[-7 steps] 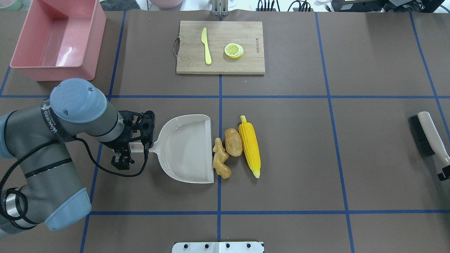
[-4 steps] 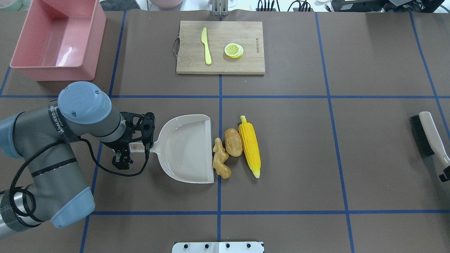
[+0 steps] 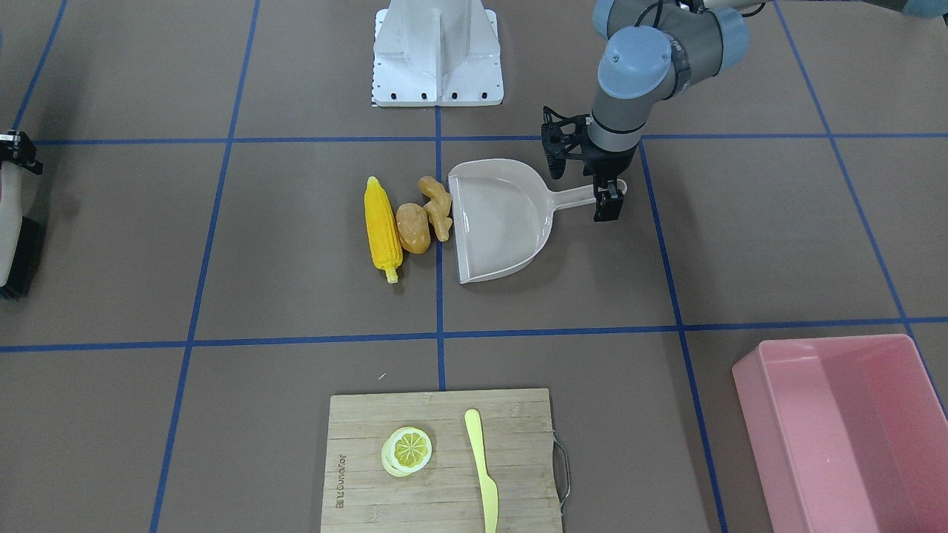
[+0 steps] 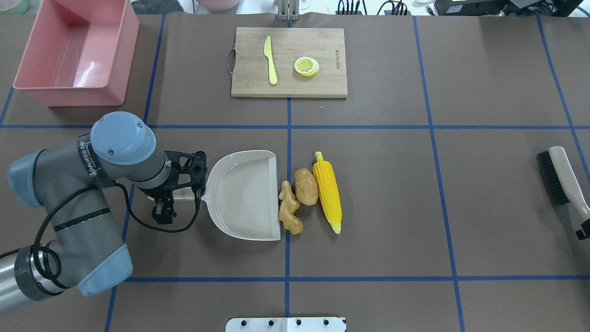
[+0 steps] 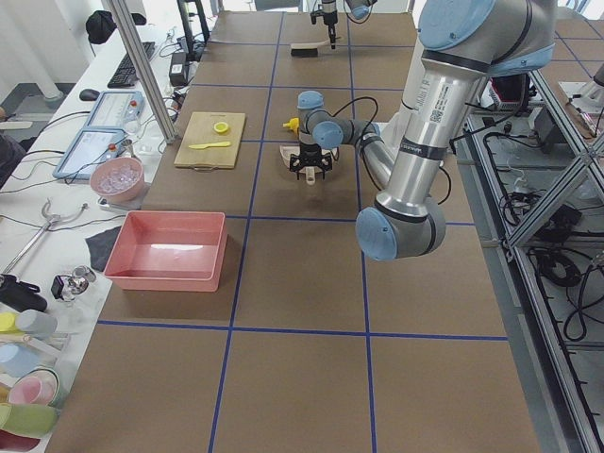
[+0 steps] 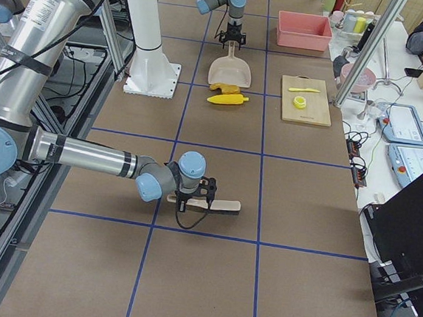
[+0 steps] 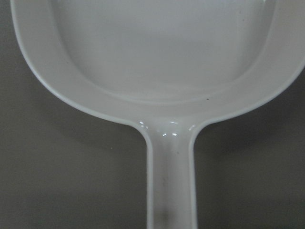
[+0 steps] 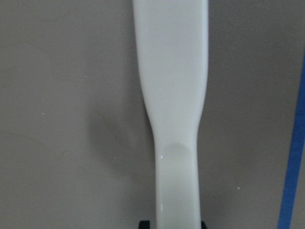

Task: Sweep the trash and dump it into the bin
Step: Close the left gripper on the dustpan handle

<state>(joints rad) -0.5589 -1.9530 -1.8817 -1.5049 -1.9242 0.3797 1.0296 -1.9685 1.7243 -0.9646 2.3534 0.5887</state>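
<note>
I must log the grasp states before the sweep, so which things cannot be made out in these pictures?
Left gripper: its wrist hides the jaws in overhead view; grip on the dustpan handle is unclear.
Right gripper: cut off by overhead view's right edge; hold on the brush is unclear.
Bin: front-facing view's edge cuts off its corner.
</note>
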